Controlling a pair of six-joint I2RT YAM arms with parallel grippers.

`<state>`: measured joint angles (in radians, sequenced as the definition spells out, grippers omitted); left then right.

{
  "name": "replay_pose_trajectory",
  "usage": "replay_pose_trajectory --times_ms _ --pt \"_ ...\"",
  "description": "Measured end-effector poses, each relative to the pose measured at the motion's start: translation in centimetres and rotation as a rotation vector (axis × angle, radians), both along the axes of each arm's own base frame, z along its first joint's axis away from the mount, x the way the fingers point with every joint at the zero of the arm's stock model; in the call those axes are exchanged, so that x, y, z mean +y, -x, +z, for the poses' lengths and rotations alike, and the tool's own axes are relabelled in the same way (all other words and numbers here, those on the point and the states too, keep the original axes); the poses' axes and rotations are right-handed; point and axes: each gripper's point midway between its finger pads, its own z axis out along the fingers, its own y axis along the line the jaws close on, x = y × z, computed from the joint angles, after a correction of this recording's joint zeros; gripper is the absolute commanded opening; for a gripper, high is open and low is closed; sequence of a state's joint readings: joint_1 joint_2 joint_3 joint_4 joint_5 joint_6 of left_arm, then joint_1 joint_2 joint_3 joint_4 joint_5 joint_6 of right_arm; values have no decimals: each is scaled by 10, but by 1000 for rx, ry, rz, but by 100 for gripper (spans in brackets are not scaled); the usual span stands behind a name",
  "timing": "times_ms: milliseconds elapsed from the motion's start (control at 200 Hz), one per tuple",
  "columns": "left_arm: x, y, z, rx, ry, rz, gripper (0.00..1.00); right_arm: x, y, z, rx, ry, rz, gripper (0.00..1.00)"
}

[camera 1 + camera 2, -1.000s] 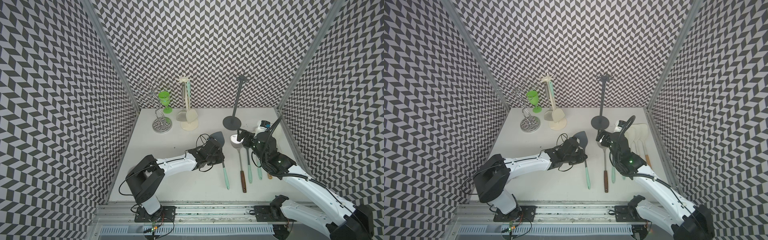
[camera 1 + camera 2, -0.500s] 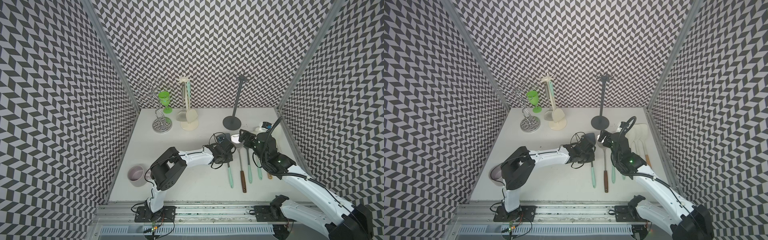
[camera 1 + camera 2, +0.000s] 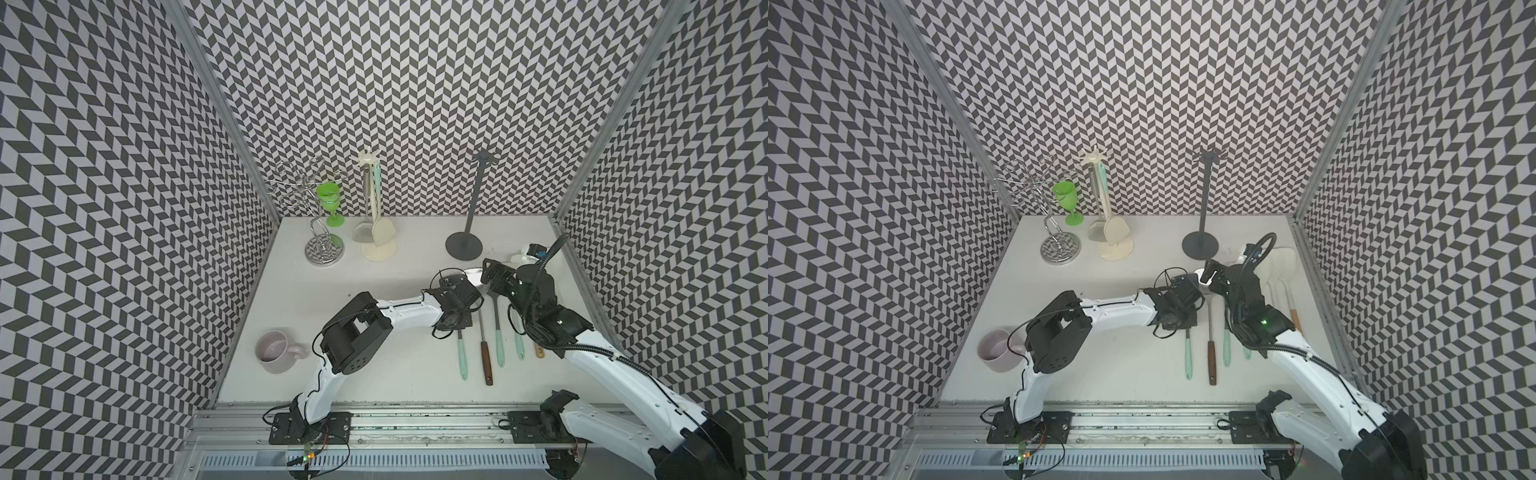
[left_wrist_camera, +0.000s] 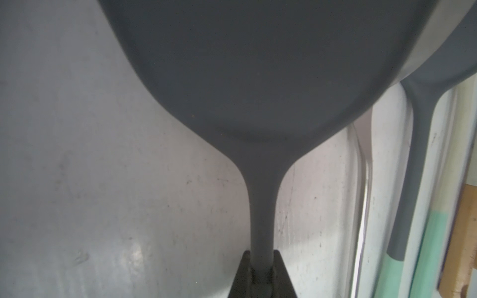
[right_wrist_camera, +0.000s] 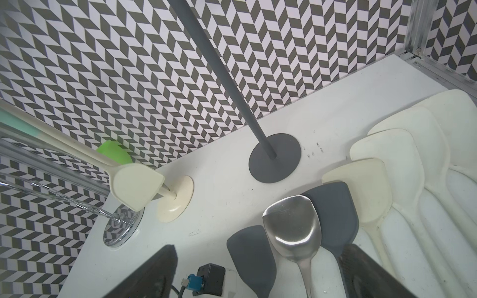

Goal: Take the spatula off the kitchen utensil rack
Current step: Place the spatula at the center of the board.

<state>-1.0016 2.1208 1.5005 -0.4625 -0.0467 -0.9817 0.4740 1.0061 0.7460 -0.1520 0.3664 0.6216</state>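
Low over the table (image 4: 77,180), outstretched left gripper (image 4: 262,273) pinches spatula (image 4: 258,77).

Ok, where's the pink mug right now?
In both top views the pink mug stands upright on the white table, at its left edge near the front, next to the left arm's elbow.

Robot test cell, lab. Chevron-patterned walls (image 3: 415,104) on three sides; white tabletop (image 3: 353,270); aluminium mounting rail (image 3: 415,419) at frame bottom.
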Motion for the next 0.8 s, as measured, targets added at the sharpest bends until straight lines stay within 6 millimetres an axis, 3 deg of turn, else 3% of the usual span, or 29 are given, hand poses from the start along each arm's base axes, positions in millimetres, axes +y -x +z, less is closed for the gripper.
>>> replay_pose_trajectory --times_ms 65,210,801 --pt "1 1 -1 4 -3 1 1 0 0 -1 1 -1 1 100" --pt "1 2 -1 7 -3 0 17 -2 1 -2 2 -2 -1 100" --pt "-5 1 0 2 26 -7 10 -2 2 -1 -3 -13 10 100"
